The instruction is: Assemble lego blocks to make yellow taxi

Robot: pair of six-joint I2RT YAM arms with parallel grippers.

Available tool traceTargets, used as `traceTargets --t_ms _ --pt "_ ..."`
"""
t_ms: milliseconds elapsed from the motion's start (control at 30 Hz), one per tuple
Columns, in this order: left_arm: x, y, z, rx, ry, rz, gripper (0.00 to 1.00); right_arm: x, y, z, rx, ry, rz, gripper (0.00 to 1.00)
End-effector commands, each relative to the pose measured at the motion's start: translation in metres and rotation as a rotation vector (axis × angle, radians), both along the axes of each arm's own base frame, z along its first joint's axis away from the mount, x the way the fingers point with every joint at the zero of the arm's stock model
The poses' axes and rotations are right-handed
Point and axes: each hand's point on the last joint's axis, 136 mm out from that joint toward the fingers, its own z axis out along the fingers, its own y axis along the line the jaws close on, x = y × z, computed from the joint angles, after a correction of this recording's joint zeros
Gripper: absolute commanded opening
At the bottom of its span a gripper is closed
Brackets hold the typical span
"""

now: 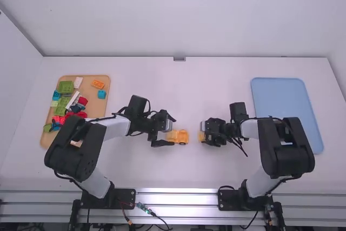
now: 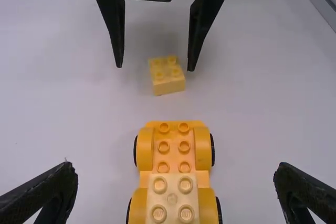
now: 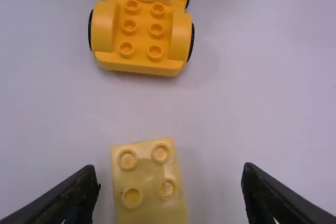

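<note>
My left gripper (image 1: 168, 131) is open around the rear of the yellow car base (image 1: 183, 137), low over the table's middle. In the left wrist view, the left gripper (image 2: 176, 190) has its fingers wide apart on either side of the car base (image 2: 174, 148), which carries a paler yellow block (image 2: 172, 198). My right gripper (image 1: 206, 132) stands open at a loose yellow 2x2 brick (image 1: 201, 136). In the right wrist view that brick (image 3: 148, 187) lies between the spread fingers of the right gripper (image 3: 170, 179), untouched, with the car base (image 3: 139, 35) a short distance off.
On the left, an orange tray (image 1: 101, 113) holds several coloured bricks, among them green, red, blue and orange ones. A light blue tray (image 1: 281, 93) lies at the right. White table surface (image 1: 189, 90) surrounds the car base and the loose brick.
</note>
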Motion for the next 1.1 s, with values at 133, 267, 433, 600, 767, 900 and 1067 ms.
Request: traceTargets --t_ms 133,267,433,600,767,900,1067 --pt "-0.008 -0.002 -0.001 -0.021 0.027 -0.020 0.99 -0.012 0.003 -0.011 -0.046 0.039 0.022 0.72" --pt "-0.008 -0.002 -0.001 -0.021 0.027 -0.020 0.99 -0.011 0.002 -0.011 -0.046 0.051 0.002 0.72" --pt "-0.008 -0.002 -0.001 -0.021 0.028 -0.020 0.99 -0.005 -0.002 -0.018 -0.035 0.074 -0.036 0.72" --pt "-0.008 -0.002 -0.001 -0.020 0.030 -0.020 0.99 -0.006 0.000 -0.019 -0.011 0.085 -0.033 0.72" --pt "-0.009 -0.002 -0.001 -0.019 0.031 -0.020 0.99 -0.007 0.000 -0.020 -0.015 0.086 -0.032 0.52" --pt "-0.012 0.000 -0.003 -0.013 0.054 -0.019 0.99 -0.007 0.000 -0.020 -0.016 0.086 -0.032 0.46" --pt "-0.018 0.001 -0.006 -0.002 0.096 -0.020 0.99 -0.008 0.000 -0.020 -0.013 0.091 -0.031 0.37"
